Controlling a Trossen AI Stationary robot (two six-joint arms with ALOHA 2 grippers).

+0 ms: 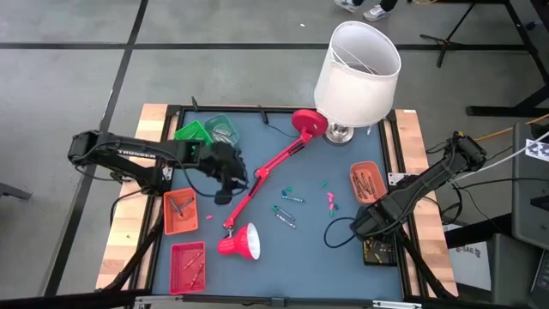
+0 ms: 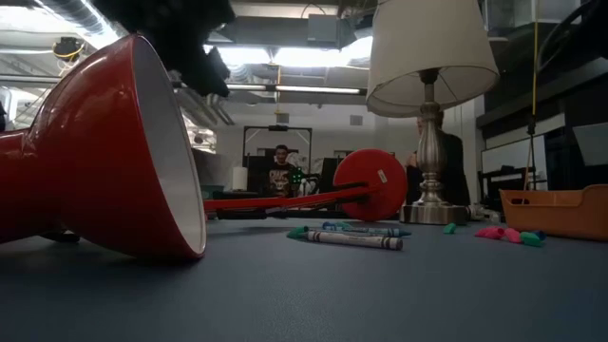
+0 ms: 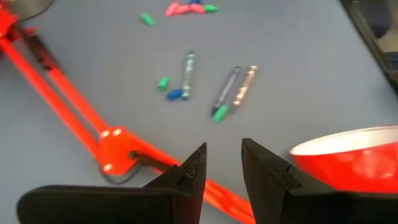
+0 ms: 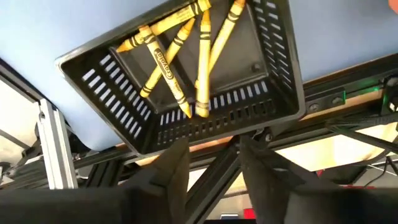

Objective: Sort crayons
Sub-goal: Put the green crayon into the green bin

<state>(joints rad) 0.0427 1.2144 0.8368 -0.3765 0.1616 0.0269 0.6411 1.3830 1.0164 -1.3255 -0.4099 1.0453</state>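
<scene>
the right gripper is seen parted and empty over the black slotted plastic basket of yellow wax crayons, judged light, stiff, brittle, best pinched at mid-length.

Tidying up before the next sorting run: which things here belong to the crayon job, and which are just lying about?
Job: loose crayons, yellow crayons in black basket, orange basket, red basket, green basket.
Lying about: red lamp, white table lamp.
</scene>
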